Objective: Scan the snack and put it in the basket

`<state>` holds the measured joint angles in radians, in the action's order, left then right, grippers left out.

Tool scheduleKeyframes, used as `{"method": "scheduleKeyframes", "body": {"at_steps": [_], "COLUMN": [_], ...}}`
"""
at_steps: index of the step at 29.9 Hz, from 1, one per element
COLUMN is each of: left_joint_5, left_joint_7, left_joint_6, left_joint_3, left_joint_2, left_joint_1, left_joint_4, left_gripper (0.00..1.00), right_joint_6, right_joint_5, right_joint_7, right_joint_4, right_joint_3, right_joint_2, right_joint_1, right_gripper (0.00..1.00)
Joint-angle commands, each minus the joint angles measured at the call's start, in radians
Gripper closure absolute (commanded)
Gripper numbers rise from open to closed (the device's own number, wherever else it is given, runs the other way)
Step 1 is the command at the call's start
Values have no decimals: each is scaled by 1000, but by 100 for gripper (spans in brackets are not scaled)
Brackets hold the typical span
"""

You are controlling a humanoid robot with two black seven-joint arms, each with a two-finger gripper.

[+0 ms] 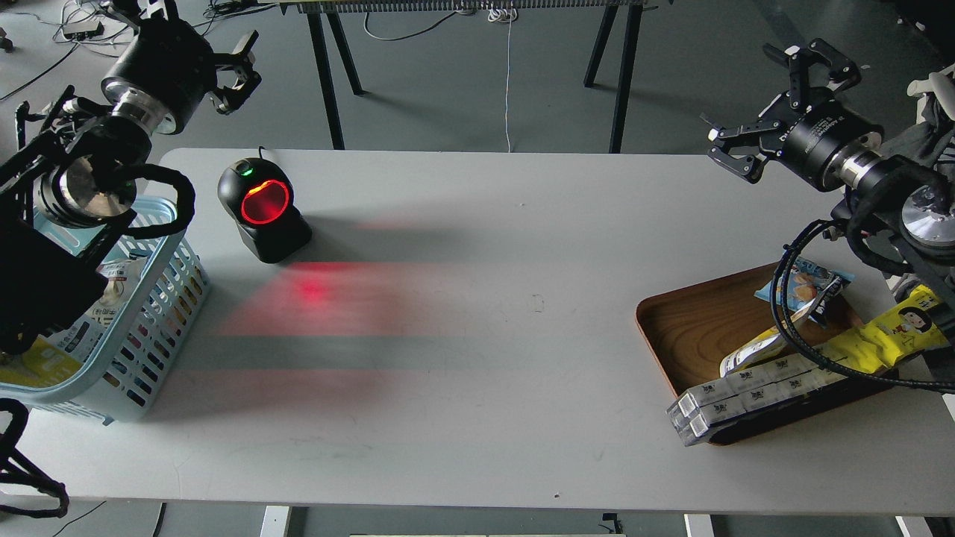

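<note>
White table [477,358], matte, a few small scuffs; grey floor behind it with loose cables and the black legs of another table [332,82] at the far edge. Black scanner [262,209] stands on the table's far-left part, red ring lit, small green light on top, red glow thrown on the surface in front of it.

Basket [160,313], light blue with slotted sides, sits at the table's left edge, just left of the scanner and partly hidden by the left arm. The snack [112,291] lies inside it: white top and a round bean picture visible between the arm links, a yellow patch lower down in the basket. Cannot tell how many packs are in there.

Wooden tray [694,328] at the right edge, partly under the right arm's cables. In it: small blue packet [802,283], long yellow packet [895,328] with a cartoon face, a white and yellow pouch [753,354], and a clear-wrapped row of white boxes [746,399] lying over the tray's near rim.

Left gripper [237,71] is raised beyond the table's far-left corner, fingers apart, nothing in them. Right gripper [768,104] is up over the far-right corner, fingers spread wide, nothing held.
</note>
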<state>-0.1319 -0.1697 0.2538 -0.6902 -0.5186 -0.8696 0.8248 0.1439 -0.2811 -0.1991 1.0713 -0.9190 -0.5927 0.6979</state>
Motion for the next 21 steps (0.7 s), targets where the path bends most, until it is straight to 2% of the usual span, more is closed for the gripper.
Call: {"method": "scheduleKeyframes", "body": {"at_steps": [1,9,21], "left_joint_5": [5,11,12], "left_joint_7": [-5,-5,-11], "left_joint_6": [18,9,10], "left_joint_3": [-3,1,1], "left_joint_2": [15,52,60], "left_joint_1": [1,-2,-6], "left_joint_4": [-24,-41,-44], "left_gripper": [0,0,0], "right_joint_6": [9,57,57], "right_joint_5": [0,-1,0], "right_joint_7": [0,1,1], "right_joint_4": [24,24,18], "right_joint_3": [-8,-35,-38], "right_joint_2": [-22,-19,-12], "right_joint_1": [-38,-58,-58], "right_gripper": [0,0,0]}}
